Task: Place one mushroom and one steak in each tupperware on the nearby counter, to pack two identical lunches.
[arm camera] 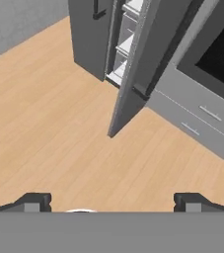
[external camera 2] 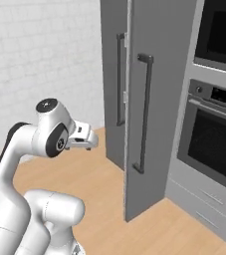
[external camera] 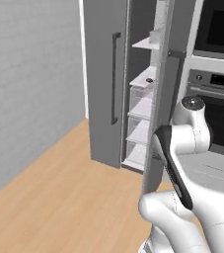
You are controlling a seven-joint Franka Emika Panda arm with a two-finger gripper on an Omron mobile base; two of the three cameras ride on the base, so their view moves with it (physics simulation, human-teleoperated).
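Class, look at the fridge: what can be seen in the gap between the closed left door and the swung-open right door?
White shelves, one carrying a small dark lump, seen in the left base view.

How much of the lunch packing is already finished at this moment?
Done: the right fridge door stands ajar, and shelves show inside. A small dark lump on one shelf may be a mushroom. In hand: nothing; the pincer is open above the floor. Left: every mushroom and steak is still unpacked.

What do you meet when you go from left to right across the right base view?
White tile wall → robot arm with its open gripper → closed grey door → open grey door → wall oven.
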